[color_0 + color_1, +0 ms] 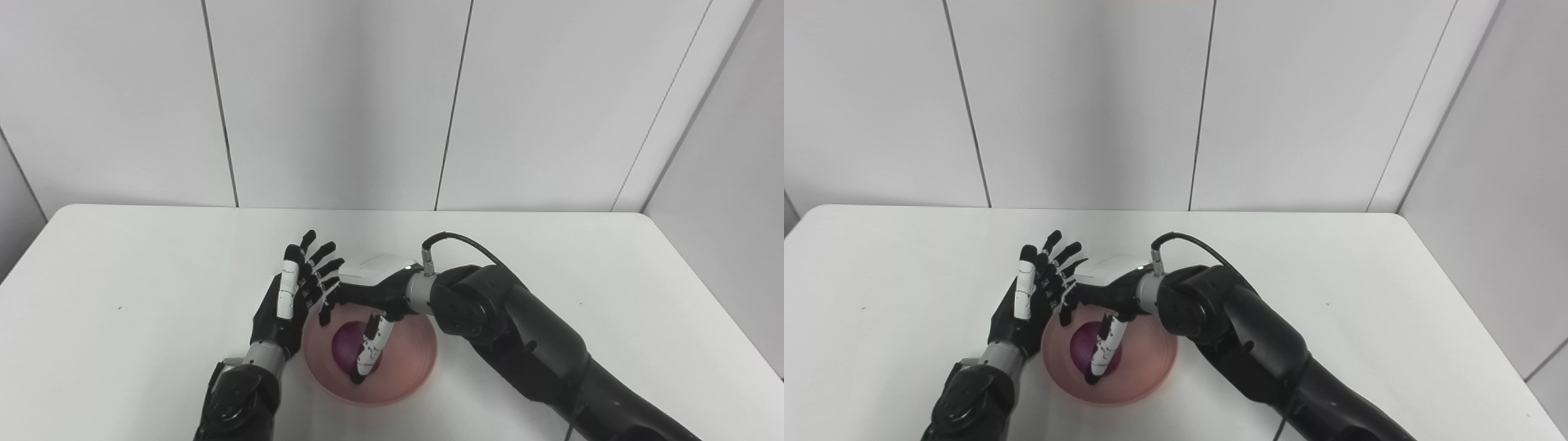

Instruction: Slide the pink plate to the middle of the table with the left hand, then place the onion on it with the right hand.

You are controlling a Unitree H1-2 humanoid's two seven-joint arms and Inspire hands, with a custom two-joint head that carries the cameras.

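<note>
Nearest to us in the left eye view is the plate (411, 367), pink and round, on the white bench (122, 294) close to the front edge and about midway across. On the plate lies the onion (344, 344), dark purple, near the plate's centre. We see the right hand (361, 306) reaching over the plate from the right, palm downward. Its thumb, white with black marks, hangs down in front of the onion, and the other fingers curl at the onion's far side. We cannot tell whether they press the onion or only surround it. The left hand (288, 306) stands upright just beside the plate's left rim, fingers spread and pointing up and away from us, holding nothing. On the back of the right hand its white casing (373, 264) is partly visible.

From the right eye view we see the same things a little more to the left. The plate (1151, 361) carries the onion (1084, 350), with the right hand (1102, 303) above it and its thumb crossing the onion's front. The left hand (1029, 300) is wide apart and empty beside the plate's left edge.
</note>
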